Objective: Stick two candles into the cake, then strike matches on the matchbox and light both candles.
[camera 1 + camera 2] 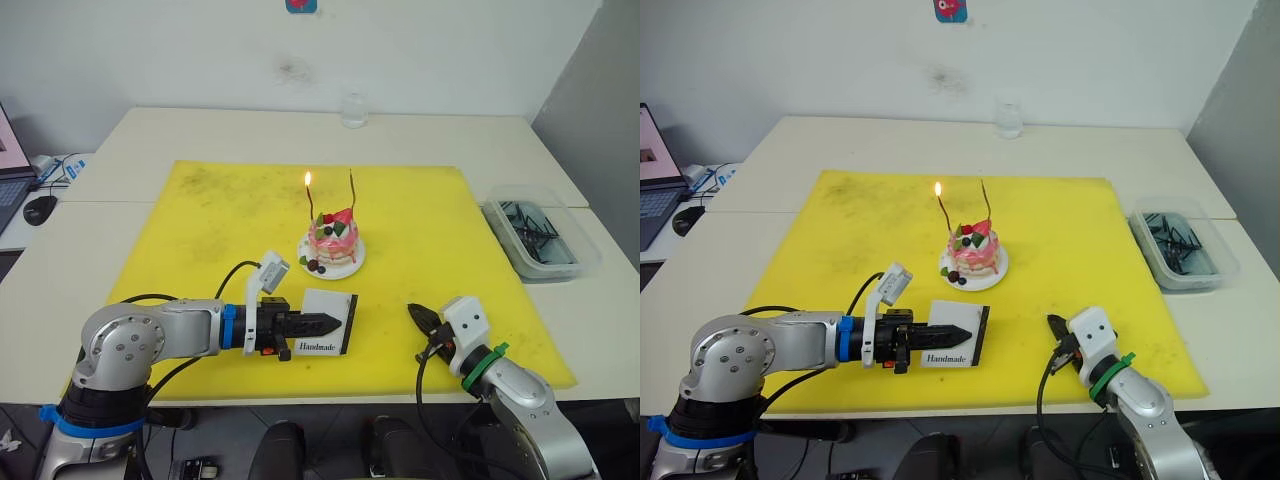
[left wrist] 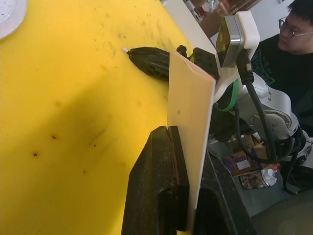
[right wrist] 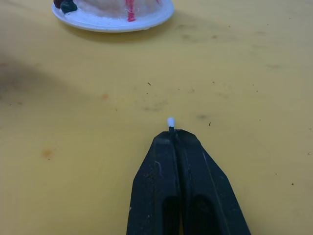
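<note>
1. The left gripper (image 1: 325, 323) is pinching the matchbox (image 1: 327, 322) flat between closed jaws, its black strip facing the right side.
2. The right gripper (image 3: 171, 133) is clamping a match (image 3: 170, 122), only the pale tip poking out ahead of the jaws.
3. The matchbox is held up sideways from those jaws, near, not touching.
4. Beyond both, on the cake (image 1: 333, 238), one candle (image 1: 311, 203) is burning; the other candle (image 1: 352, 192) is waiting unlit.

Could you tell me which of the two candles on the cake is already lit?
The thin candle on the robot's left carries a small flame; the other thin candle beside it has none.
</note>
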Tool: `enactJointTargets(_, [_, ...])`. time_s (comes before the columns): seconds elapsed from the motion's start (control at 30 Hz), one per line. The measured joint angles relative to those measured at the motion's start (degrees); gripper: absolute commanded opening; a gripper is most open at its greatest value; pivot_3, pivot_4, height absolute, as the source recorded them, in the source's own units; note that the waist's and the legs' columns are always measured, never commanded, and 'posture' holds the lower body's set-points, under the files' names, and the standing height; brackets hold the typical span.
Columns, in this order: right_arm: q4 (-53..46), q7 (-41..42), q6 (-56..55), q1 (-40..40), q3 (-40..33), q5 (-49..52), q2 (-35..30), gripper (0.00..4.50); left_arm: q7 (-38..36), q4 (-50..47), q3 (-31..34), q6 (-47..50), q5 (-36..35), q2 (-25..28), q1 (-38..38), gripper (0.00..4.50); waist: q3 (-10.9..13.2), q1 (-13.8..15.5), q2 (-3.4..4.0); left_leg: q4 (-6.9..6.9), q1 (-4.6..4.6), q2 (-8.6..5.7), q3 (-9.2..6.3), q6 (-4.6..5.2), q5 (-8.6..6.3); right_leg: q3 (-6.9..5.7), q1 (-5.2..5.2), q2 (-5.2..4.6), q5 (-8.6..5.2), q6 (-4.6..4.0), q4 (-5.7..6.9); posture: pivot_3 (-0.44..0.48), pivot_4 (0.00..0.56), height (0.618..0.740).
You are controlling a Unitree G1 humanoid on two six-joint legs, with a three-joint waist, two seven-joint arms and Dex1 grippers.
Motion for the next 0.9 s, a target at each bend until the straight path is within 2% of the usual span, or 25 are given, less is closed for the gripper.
enactJointTargets(0.13, [-1.7,0.2,1.8,-0.1,-0.4,0.8,-0.4,0.03,0.1,0.1,-0.1,0.0,0.0,-0.3,-0.3,0.0,0.0,0.0,0.01,0.0,-0.02,-0.01,0.0,0.0,0.0,0.0,-0.01,0.0,0.0,0.0,0.0,0.0,0.15,0.74])
enactJointTargets(0.27, [-7.1,2.4,4.8,-1.3,-1.2,2.3,-4.2,0.03,0.1,0.9,-0.5,-0.1,0.1,-1.2,-1.6,0.0,0.0,0.0,0.01,0.0,-0.04,-0.03,0.02,0.0,0.0,0.0,-0.02,0.0,0.0,0.0,-0.02,0.0,0.15,0.74])
enactJointTargets(0.43, [-17.2,10.9,8.9,-11.2,-4.1,4.3,-18.7,0.03,-1.3,4.1,-3.2,-2.4,3.7,-3.8,-5.9,0.0,0.0,0.1,0.01,0.03,-0.03,-0.1,0.01,0.01,0.0,-0.05,0.02,0.04,0.03,0.06,-0.02,0.0,0.15,0.74])
enactJointTargets(0.53, [-18.4,15.8,9.0,-17.5,-4.0,4.6,-24.8,0.03,-2.8,5.3,-4.8,-4.8,7.1,-4.5,-8.4,0.0,0.0,0.1,0.01,-0.01,-0.04,-0.1,0.03,0.01,0.0,-0.08,0.01,0.09,0.0,0.01,-0.04,0.0,0.15,0.74])
enactJointTargets(0.7, [-17.2,23.1,6.5,-24.9,1.1,3.4,-30.2,0.03,-5.2,6.7,-6.4,-7.3,11.3,-5.3,-9.9,0.0,0.0,0.1,0.01,-0.05,-0.13,-0.06,0.01,0.01,0.0,-0.09,-0.04,0.12,-0.09,-0.02,-0.07,0.0,0.15,0.74])
enactJointTargets(0.9, [-15.5,26.7,3.2,-29.0,7.7,-0.7,-31.1,0.03,-6.3,6.7,-6.6,-7.6,12.4,-5.8,-10.1,0.0,0.0,0.1,0.0,0.0,-0.12,-0.05,-0.03,0.0,0.0,-0.05,-0.04,0.07,-0.08,0.02,-0.04,0.0,0.15,0.74])
